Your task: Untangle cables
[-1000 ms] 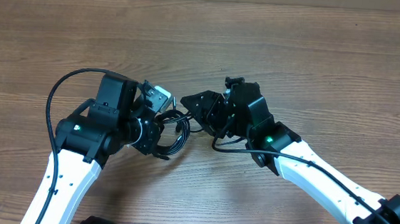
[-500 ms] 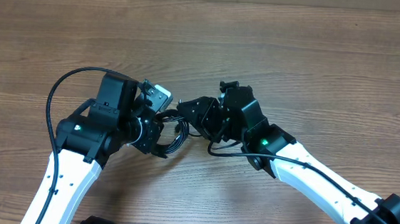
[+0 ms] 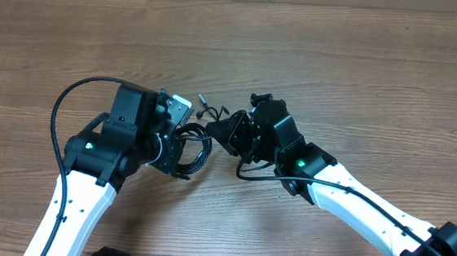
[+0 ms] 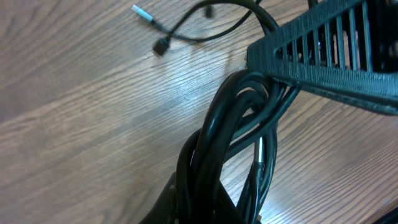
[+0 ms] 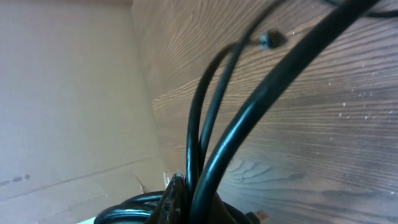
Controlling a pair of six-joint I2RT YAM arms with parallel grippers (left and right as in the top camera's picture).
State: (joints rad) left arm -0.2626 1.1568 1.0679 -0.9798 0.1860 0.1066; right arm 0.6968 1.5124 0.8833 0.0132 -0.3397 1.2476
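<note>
Left hand [image 3: 180,143]: clenched on the cables [image 3: 200,149]; in its wrist view we saw the coiled bundle [image 4: 236,124] rise straight out of its grip.
Right hand [image 3: 227,130]: clamped on the other side of the same bundle, with a ribbed finger [image 4: 336,56] pressed against the strands.
Cables: thin black cords looped together, strung between the two hands near the middle of the table [image 3: 340,63].
Loose ends: we noted a strand sticking out above the wood, with a small black plug [image 4: 163,45] and a silver tip [image 4: 138,9] in the air.
</note>
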